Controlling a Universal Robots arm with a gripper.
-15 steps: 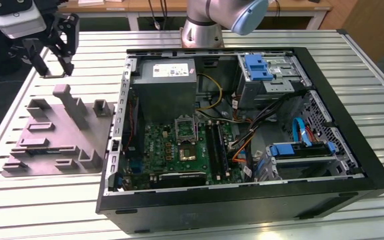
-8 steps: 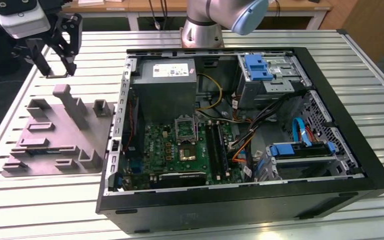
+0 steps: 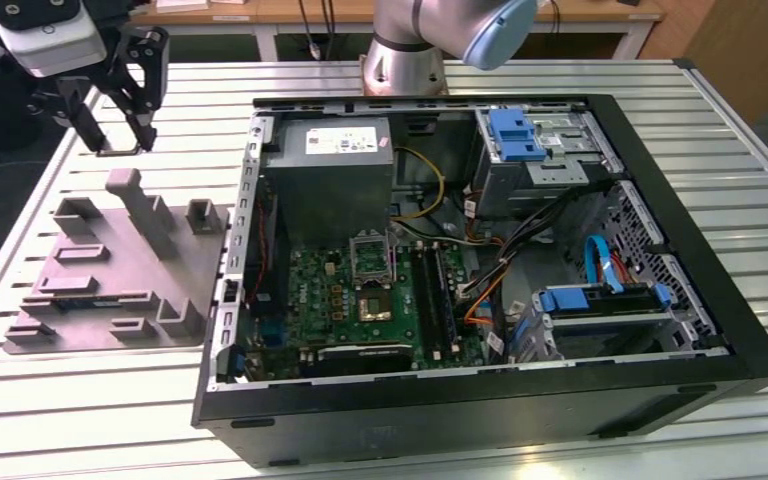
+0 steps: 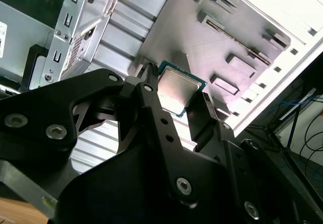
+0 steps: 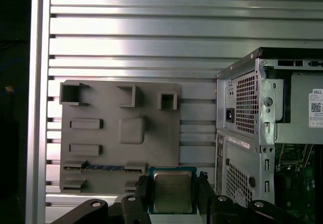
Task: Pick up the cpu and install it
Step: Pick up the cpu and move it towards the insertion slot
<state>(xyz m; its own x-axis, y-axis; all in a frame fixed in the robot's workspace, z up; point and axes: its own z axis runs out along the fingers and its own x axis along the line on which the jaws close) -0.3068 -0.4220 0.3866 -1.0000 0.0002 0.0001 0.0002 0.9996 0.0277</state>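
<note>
The cpu (image 5: 172, 191), a small square chip with a silvery metal top and a green rim, sits between my gripper's (image 5: 172, 194) two black fingers, which are shut on its opposite edges. The second wrist view has the cpu (image 4: 177, 89) held the same way in the gripper (image 4: 176, 100). In the exterior view the gripper (image 3: 119, 148) hangs above the table at the exterior view's far left, beyond the grey fixture plate (image 3: 117, 270) and well clear of the case. The green motherboard (image 3: 344, 310) lies inside the open computer case (image 3: 704, 300), with its metal-framed socket (image 3: 375, 300) near the board's middle.
The grey fixture plate (image 5: 121, 133) has raised blocks and slots, and a memory stick (image 5: 101, 167) lies in one slot. The case holds a grey power supply box (image 3: 337, 170), blue drive brackets (image 3: 511, 135) and loose cables (image 3: 491, 260). The slatted metal table (image 3: 77, 420) surrounds everything.
</note>
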